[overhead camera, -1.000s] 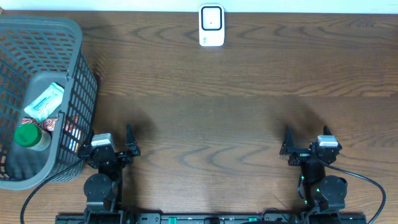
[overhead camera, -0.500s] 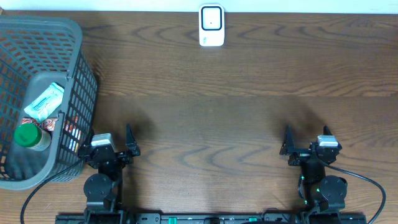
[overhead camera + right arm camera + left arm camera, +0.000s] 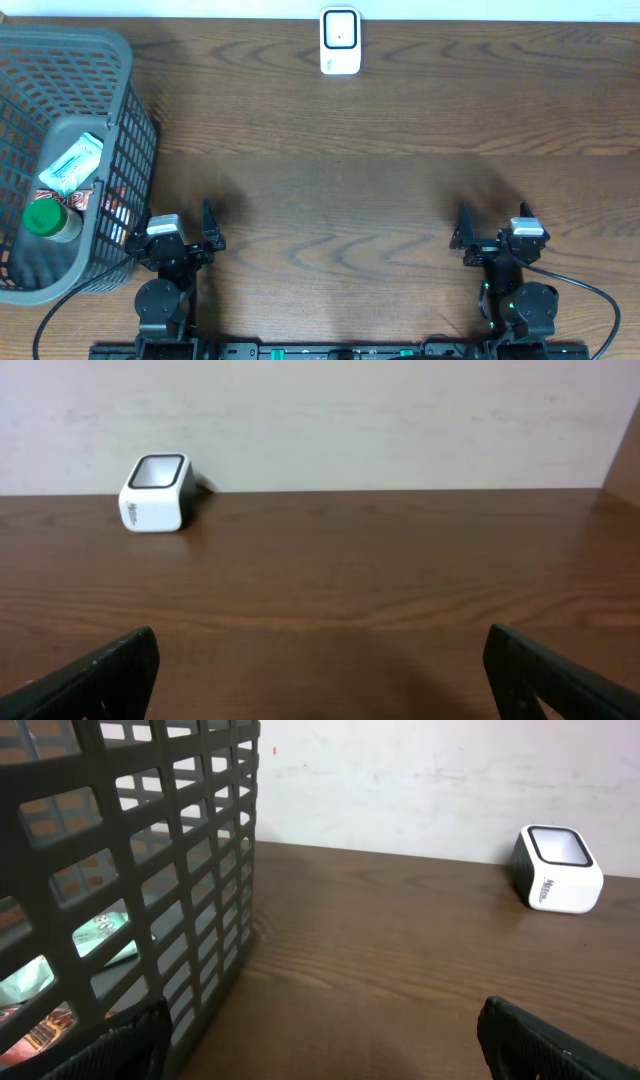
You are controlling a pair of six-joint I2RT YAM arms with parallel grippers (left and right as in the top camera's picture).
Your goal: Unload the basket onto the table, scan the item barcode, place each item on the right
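The white barcode scanner [image 3: 340, 42] stands at the table's far edge, centre; it also shows in the left wrist view [image 3: 560, 870] and the right wrist view [image 3: 155, 493]. The items lie in a grey mesh basket [image 3: 135, 110] at the left: a teal-and-white packet [image 3: 72, 163], a green-lidded jar [image 3: 45, 218] and a red packet [image 3: 78, 198]. My left gripper [image 3: 172, 232] rests open at the near edge beside the basket's wall [image 3: 150, 840], its jaws wide with nothing between them [image 3: 325, 1045]. My right gripper [image 3: 495, 228] rests open and empty at the near right [image 3: 322, 675].
Brown wooden table [image 3: 340, 180] with a white wall behind it. The basket takes up the left side, and its corner sits close to my left gripper's left finger [image 3: 120, 1045].
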